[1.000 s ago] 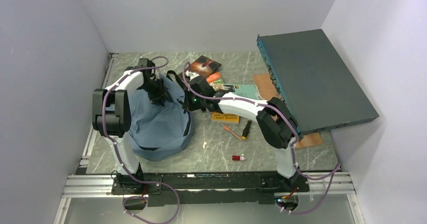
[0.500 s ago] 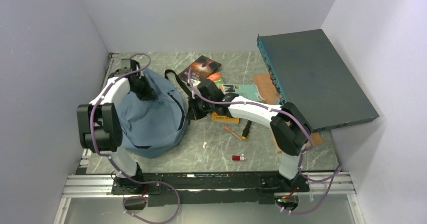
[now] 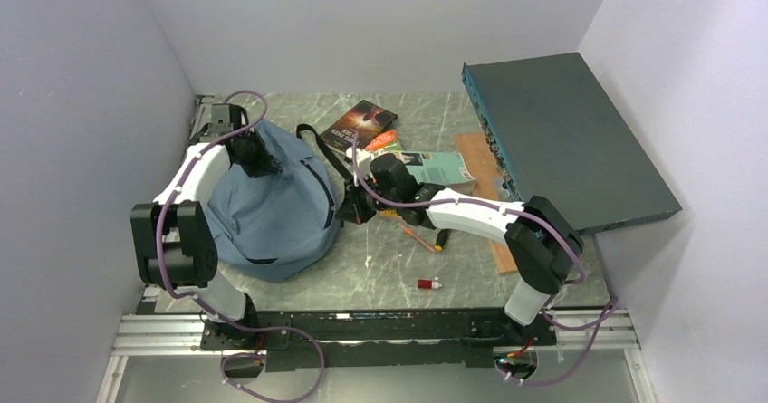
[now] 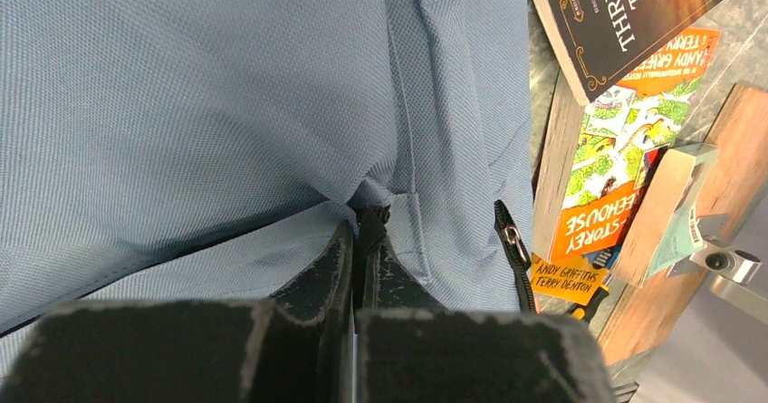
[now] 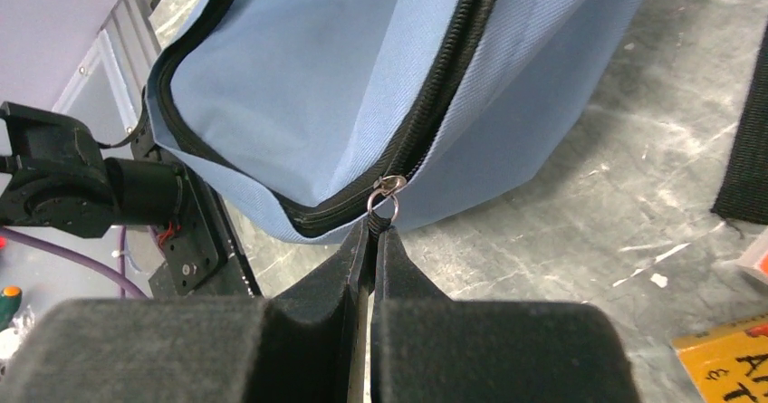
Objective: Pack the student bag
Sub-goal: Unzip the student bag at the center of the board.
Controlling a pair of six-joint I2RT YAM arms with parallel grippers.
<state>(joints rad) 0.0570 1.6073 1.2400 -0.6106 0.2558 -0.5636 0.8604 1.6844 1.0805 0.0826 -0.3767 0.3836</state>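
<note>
On the tabletop [image 3: 389,267], a small red-capped item [image 3: 429,283] is seen at 5 o'clock, nearest the arm bases. Just beyond it, a screwdriver [image 3: 443,236] and an orange pencil [image 3: 417,236] are laid side by side. The bag [image 3: 272,213] is slumped at 9 o'clock, with its black zipper turned toward 3 o'clock. The right end effector [image 5: 371,226] is placed at that edge of the bag. Its fingers are pressed together, and the metal ring of the zipper pull [image 5: 386,202] is caught between their tips, low over the tabletop. The left end effector [image 4: 358,231] is set at the bag's 12 o'clock end. Its fingers are likewise closed, with a fold of blue fabric nipped at their tips beside a seam, and the bag is gathered into a peak there. A black strap [image 3: 321,149] is trailed from the bag toward 1 o'clock. Beyond it, at 12 o'clock, a dark book [image 3: 360,122], an orange book [image 4: 616,177] and a teal booklet [image 3: 439,166] are overlapped in a loose pile. Farthest, at 2 o'clock, a large box [image 3: 571,140] is propped at a tilt by the wall, and a wooden board [image 3: 478,158] is partly covered by its 9 o'clock edge.
</note>
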